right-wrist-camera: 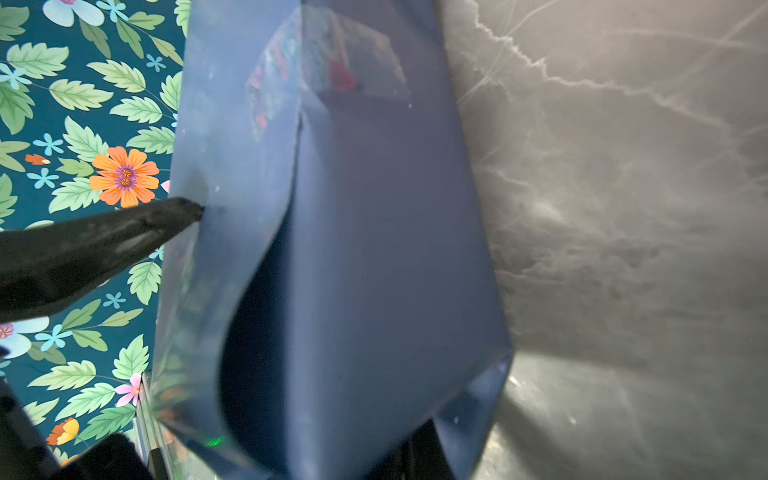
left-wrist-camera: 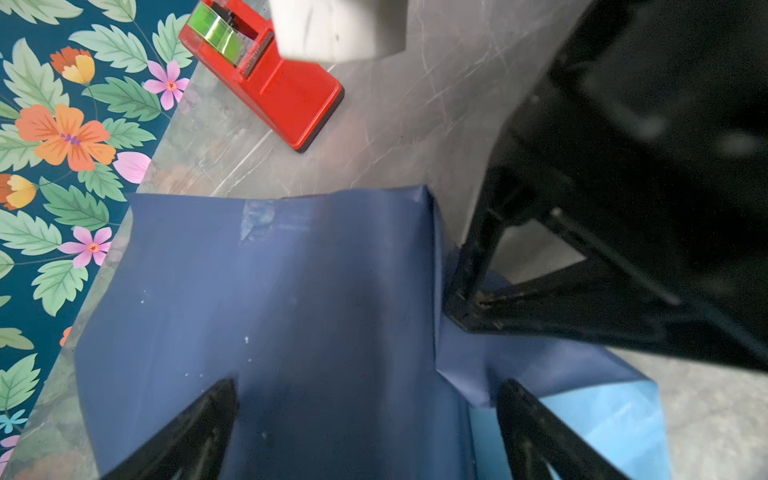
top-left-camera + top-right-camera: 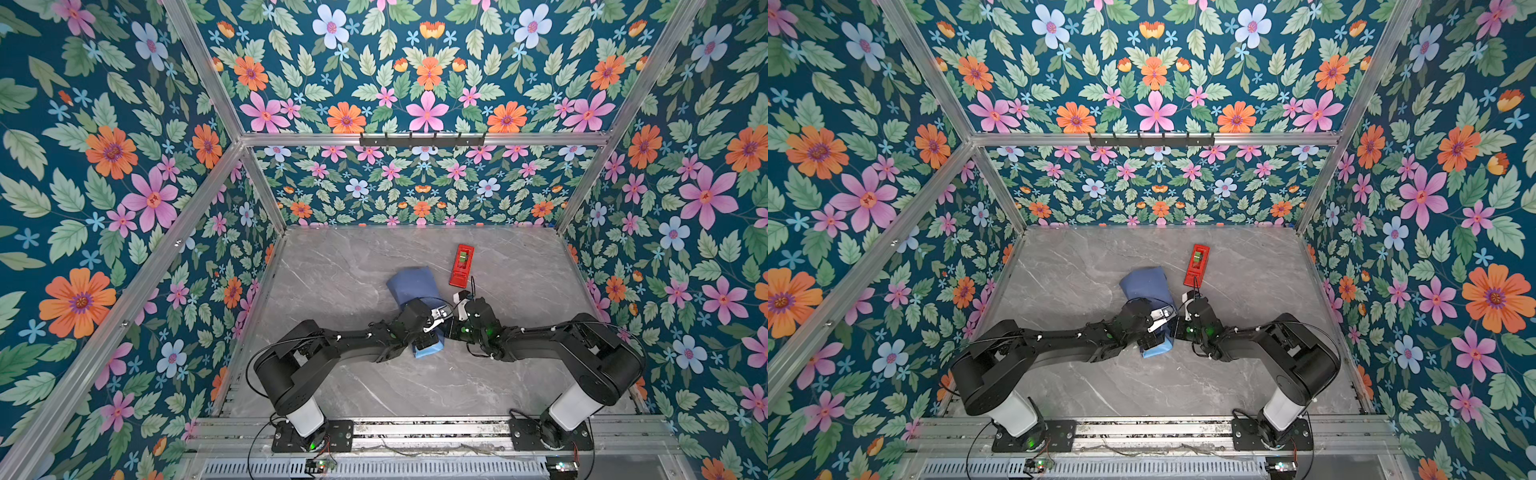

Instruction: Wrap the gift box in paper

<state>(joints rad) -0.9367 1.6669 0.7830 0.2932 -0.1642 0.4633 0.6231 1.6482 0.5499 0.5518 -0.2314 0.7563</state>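
Note:
The paper (image 3: 409, 282) (image 3: 1144, 282) is folded round the gift box, which is hidden inside it. The dark slate face (image 2: 291, 311) (image 1: 374, 249) covers the top, and a light blue flap (image 2: 602, 415) (image 3: 428, 351) sticks out at the near end. My left gripper (image 2: 368, 386) hovers open above the parcel, one finger on each side of its top face. My right gripper (image 2: 461, 303) (image 3: 451, 330) is shut, its tips against the folded paper at the parcel's side. I cannot tell whether it pinches the paper. A strip of tape (image 2: 257, 220) holds the far seam.
A red tape dispenser (image 3: 461, 266) (image 3: 1197, 266) (image 2: 266, 79) with green tape lies just behind the parcel to the right. The grey marble table (image 3: 519, 270) is enclosed by flowered walls on three sides. Both arms meet over the middle.

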